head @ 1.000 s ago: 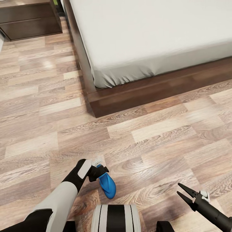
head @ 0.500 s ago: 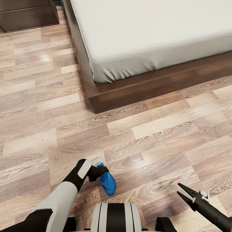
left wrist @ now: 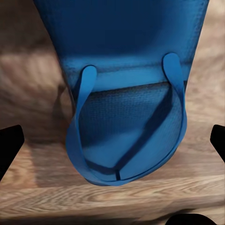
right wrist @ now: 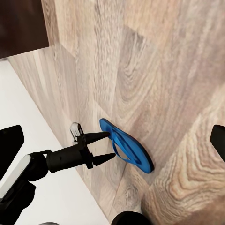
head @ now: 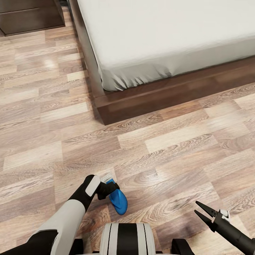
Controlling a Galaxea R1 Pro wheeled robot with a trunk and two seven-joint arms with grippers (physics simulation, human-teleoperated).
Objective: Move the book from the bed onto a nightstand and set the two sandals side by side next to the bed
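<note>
One bright blue sandal (head: 118,200) lies low over the wood floor beside my base, strap side up, and its strap (left wrist: 126,140) looms close in the left wrist view. My left gripper (head: 109,187) is open at the sandal's toe end, its fingers (left wrist: 10,145) wide on either side without touching it. From the right wrist view the same sandal (right wrist: 127,146) sits just past the left gripper (right wrist: 111,144). My right gripper (head: 196,208) hangs open and empty at the lower right. The bed (head: 159,95) with its grey mattress stands ahead. The book and the other sandal are out of view.
A dark-brown nightstand (head: 32,16) stands at the far left beside the bed. The bed frame's corner (head: 101,118) juts toward me. Light-brown plank floor (head: 170,152) stretches between my base and the bed.
The camera has shifted, so bed and nightstand sit a little higher in view. The sandal by the left gripper looks narrower and slightly turned. Both grippers keep their opening.
</note>
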